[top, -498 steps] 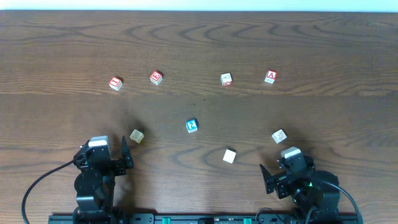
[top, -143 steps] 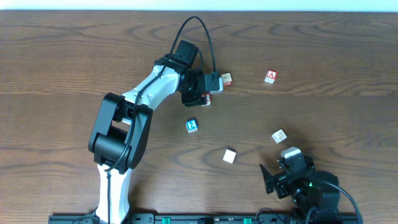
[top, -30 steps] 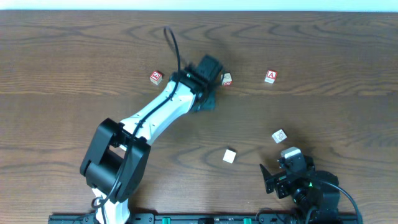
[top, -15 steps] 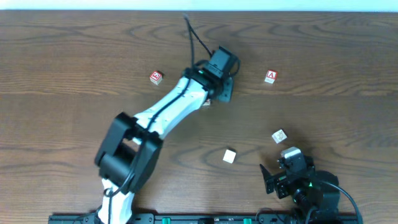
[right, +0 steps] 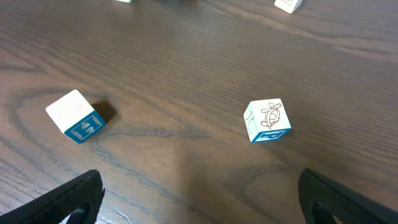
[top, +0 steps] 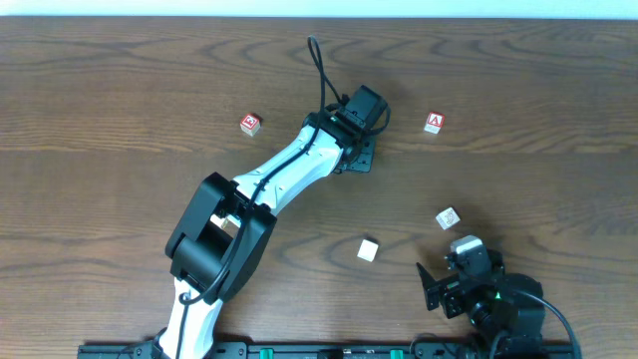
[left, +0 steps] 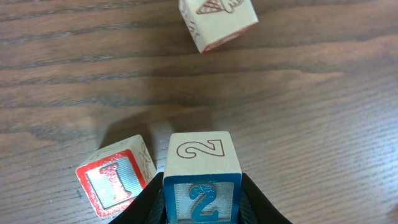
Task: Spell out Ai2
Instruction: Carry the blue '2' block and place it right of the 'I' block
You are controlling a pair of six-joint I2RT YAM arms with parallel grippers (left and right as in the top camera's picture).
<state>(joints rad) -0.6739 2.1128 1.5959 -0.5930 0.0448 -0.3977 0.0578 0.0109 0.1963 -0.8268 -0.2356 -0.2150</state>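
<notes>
My left gripper (left: 202, 202) is shut on the blue "2" block (left: 200, 163), and its black fingers (left: 146, 202) press both sides of the block. It hangs low over the table. Just left of it lies the red "I" block (left: 116, 183), close beside it; whether they touch I cannot tell. In the overhead view the left gripper (top: 360, 148) hides both blocks. The red "A" block (top: 433, 123) lies to the right of it at the back. My right gripper (right: 211, 208) is open and empty near the front edge (top: 446, 284).
A red-edged block with an ice-cream drawing (left: 217, 20) lies just beyond the held block. Another red block (top: 249, 124) sits at the back left. A turtle block (right: 267, 121) and a white-and-blue block (right: 76, 116) lie ahead of the right gripper.
The left arm has moved toward the back and to the right with the "2" block in its grip. The right arm has not moved.
</notes>
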